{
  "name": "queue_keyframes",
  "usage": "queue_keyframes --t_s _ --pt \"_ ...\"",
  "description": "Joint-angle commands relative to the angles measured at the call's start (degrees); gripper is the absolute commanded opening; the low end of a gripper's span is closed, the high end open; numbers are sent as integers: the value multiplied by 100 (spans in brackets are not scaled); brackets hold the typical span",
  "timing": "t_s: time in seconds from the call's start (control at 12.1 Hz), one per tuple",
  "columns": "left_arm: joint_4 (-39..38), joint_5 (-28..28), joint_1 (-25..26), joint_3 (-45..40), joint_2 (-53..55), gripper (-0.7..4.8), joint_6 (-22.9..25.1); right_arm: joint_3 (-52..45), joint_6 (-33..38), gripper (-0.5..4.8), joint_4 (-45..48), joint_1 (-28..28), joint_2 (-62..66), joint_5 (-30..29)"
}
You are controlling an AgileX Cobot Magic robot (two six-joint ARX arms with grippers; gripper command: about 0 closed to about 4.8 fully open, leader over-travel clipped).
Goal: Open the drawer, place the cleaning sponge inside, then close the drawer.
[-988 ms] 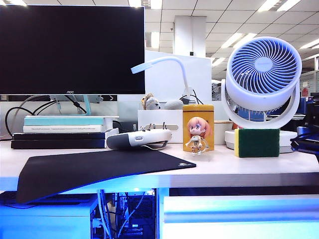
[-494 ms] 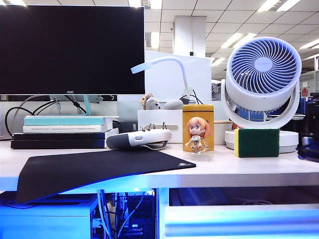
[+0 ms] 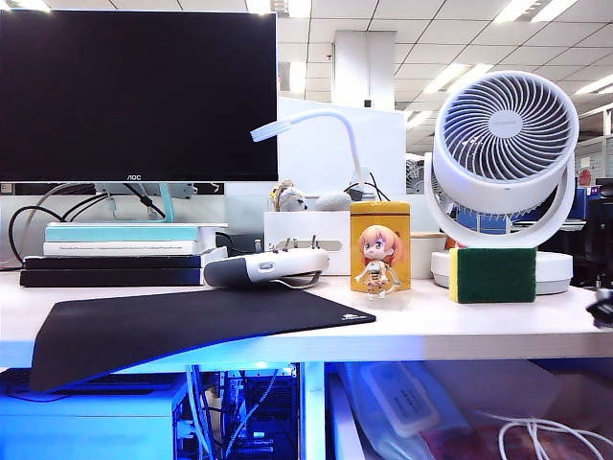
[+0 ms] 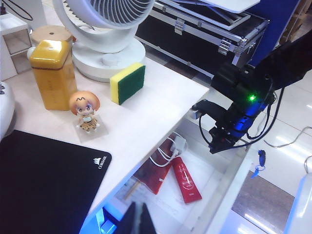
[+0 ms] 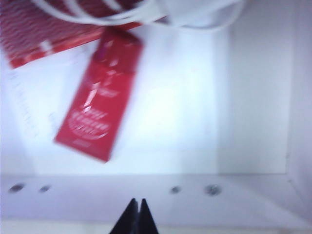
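The cleaning sponge (image 3: 493,275), dark green face on yellow foam, stands on edge on the desk in front of the fan base; it also shows in the left wrist view (image 4: 127,83). The drawer (image 3: 536,383) under the desk's right half is pulled out (image 4: 229,180), with red packets (image 4: 185,179) and a white cable inside. My right gripper (image 5: 137,204) is shut with nothing between its fingers, over the drawer's front wall (image 5: 73,200); its arm (image 4: 239,109) hangs above the drawer's outer end. My left gripper (image 4: 138,220) is shut and empty above the drawer's inner end, well away from the sponge.
On the desk stand a yellow tin (image 3: 380,244), a small figure (image 3: 378,261), a white fan (image 3: 505,153), a black mouse pad (image 3: 182,326), a white handheld device (image 3: 263,266), a monitor (image 3: 139,96) and stacked books (image 3: 124,251).
The drawer has slid out toward the camera; its front panel has left the exterior view and its contents now show. My right gripper has sunk to the frame's right edge.
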Motion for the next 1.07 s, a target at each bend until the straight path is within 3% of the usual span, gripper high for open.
queue_keyframes --t_s 0.08,1.07 --pt "31 20 2 28 -9 -6 48 11 26 -9 -431 286 -306 146" --pt "31 20 2 28 -11 -6 48 -415 444 -9 -1279 507 -352 142"
